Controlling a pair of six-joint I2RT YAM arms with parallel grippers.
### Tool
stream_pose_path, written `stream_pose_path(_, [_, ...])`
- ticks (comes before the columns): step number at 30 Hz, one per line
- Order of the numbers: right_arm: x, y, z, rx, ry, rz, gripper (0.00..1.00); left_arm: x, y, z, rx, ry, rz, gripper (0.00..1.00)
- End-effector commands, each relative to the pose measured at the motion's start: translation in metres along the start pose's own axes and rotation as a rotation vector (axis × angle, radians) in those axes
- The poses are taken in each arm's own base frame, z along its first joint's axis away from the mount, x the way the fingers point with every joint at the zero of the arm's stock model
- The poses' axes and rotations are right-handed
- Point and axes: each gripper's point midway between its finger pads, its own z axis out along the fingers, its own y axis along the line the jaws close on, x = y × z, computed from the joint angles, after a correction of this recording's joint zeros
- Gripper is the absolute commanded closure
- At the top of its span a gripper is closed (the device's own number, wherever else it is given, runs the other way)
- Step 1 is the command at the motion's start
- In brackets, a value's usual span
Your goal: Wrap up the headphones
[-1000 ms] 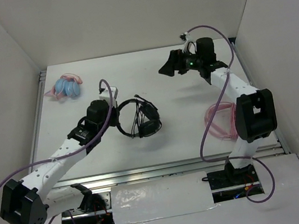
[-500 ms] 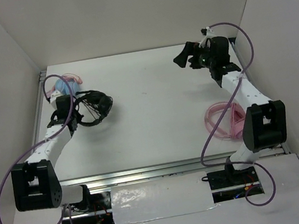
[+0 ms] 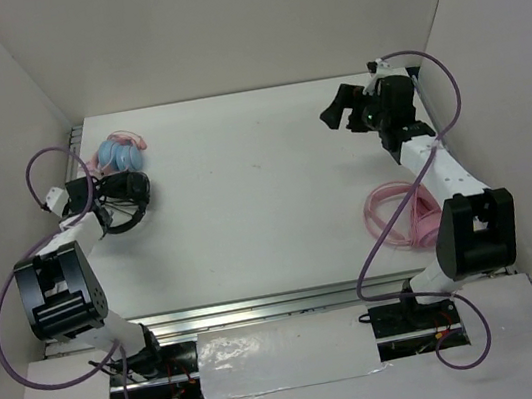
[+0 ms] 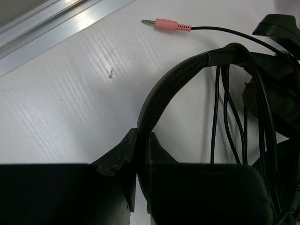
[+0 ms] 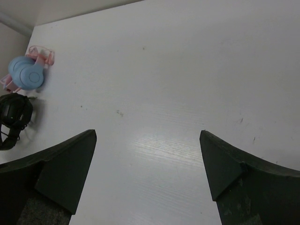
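Observation:
The black headphones [image 3: 126,195] lie at the table's far left edge, close below the light blue and pink pair. My left gripper [image 3: 97,204] is shut on their thin headband [image 4: 174,78]; the jaws pinch it in the left wrist view [image 4: 140,143]. The long black cable [image 4: 224,117] runs in several strands across the headband loop, and its reddish plug [image 4: 167,24] lies loose on the table. My right gripper [image 3: 336,112] is open and empty above the far right of the table [image 5: 147,136]. The right wrist view shows the black headphones at its left edge [image 5: 14,112].
Light blue and pink headphones [image 3: 120,154] lie at the far left, also in the right wrist view [image 5: 27,74]. Pink headphones with a coiled cable [image 3: 402,213] lie at the right by the right arm. An aluminium rail [image 4: 51,28] borders the table's left edge.
My left arm has swung from mid-table to the far left edge, dragging the black headphones with it. My right gripper has drawn back a little to the right.

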Motion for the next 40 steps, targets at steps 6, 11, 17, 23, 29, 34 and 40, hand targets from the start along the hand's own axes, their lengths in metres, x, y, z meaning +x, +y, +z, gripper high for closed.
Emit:
stream_pose_path(6, [-0.009, -0.004, -0.015, 0.03, -0.046, -0.045, 0.0, -0.028, -0.003, 0.011, -0.067, -0.041, -0.128, 0.84])
stream_pose_path(11, [-0.014, 0.0, -0.024, 0.032, -0.059, -0.059, 0.0, -0.022, 0.002, -0.001, -0.044, -0.049, -0.135, 0.45])
stream_pose_path(17, [-0.02, 0.012, -0.038, 0.008, -0.078, -0.061, 0.0, -0.029, 0.007, -0.032, -0.044, -0.067, -0.125, 0.11])
stream_pose_path(23, [-0.023, 0.012, -0.064, 0.073, -0.111, -0.014, 0.0, -0.034, -0.002, -0.089, 0.024, -0.089, -0.065, 0.01])
stream_pose_path(29, [0.0, 0.005, -0.094, 0.142, -0.123, 0.078, 0.0, 0.011, -0.069, -0.17, 0.367, -0.022, 0.08, 0.01])
stream_pose_path(34, [0.043, -0.005, -0.114, 0.182, -0.082, 0.133, 0.0, 0.047, -0.096, -0.234, 0.566, -0.068, 0.238, 0.01])
stream_pose_path(40, [0.068, -0.01, -0.144, 0.209, -0.119, 0.115, 0.0, 0.068, -0.114, -0.265, 0.739, -0.123, 0.316, 0.01])
